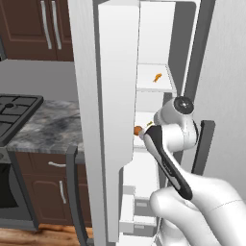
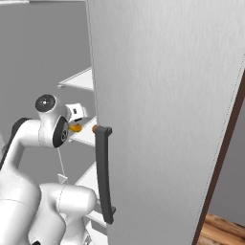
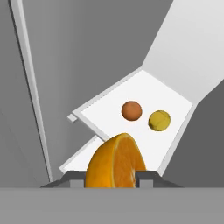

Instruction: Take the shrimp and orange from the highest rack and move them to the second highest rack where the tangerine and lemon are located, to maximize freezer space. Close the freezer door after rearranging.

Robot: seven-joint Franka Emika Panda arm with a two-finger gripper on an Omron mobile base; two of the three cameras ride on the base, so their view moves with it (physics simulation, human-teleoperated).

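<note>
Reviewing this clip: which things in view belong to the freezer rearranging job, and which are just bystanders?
Job: halved orange held in the hand; small orange shrimp on the top rack; round orange tangerine and yellow lemon; grey freezer door.
Bystanders: black stove; marbled grey counter; dark wooden cabinets.

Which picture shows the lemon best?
The hand view: the lemon lies in plain sight on the white rack beside the tangerine. From the two base views I cannot pick it out.
</note>
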